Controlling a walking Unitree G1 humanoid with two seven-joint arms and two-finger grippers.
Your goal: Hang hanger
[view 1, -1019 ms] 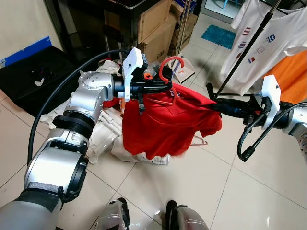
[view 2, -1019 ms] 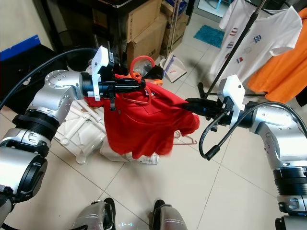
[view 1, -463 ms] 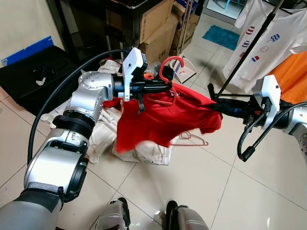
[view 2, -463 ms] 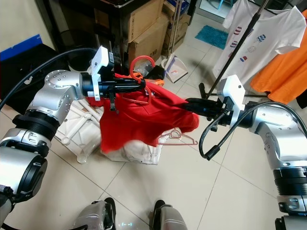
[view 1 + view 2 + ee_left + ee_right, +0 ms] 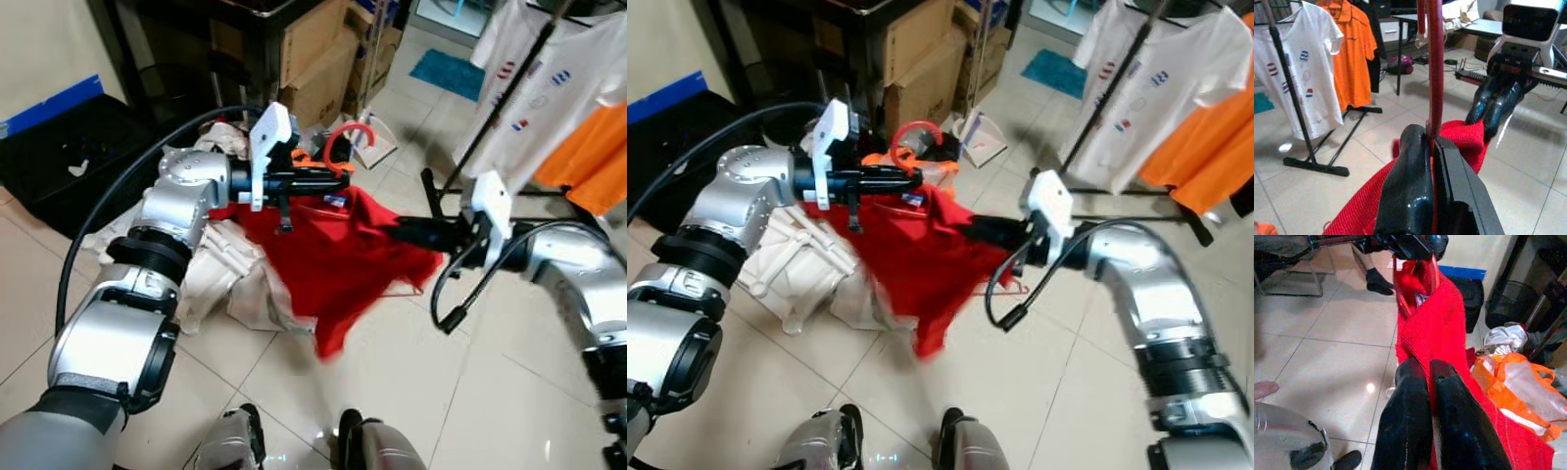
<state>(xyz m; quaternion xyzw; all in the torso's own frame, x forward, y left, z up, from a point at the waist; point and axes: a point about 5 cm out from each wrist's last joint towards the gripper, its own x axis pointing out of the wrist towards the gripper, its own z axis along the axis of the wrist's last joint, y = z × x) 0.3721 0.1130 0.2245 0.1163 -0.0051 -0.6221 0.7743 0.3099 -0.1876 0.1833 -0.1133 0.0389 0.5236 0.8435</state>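
Clearly the left gripper (image 5: 1432, 147) was clamped on the hanger (image 5: 350, 133), the right gripper (image 5: 1429, 377) pinching the red shirt (image 5: 338, 264). Best to keep the hook upright toward the rack (image 5: 495, 122) at two o'clock.

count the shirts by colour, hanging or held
red shirt: 1, held up on the hanger by the left gripper and the right gripper
white shirt: 1, on the rack
orange shirt: 1, on the rack
black shirt: 1, on the rack
total: 4

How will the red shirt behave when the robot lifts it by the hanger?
The red shirt is probably floppy: it sags in folds below the red hanger held in the left pincer. It looks light. The right pincer pinches its edge, so it may stretch sideways.
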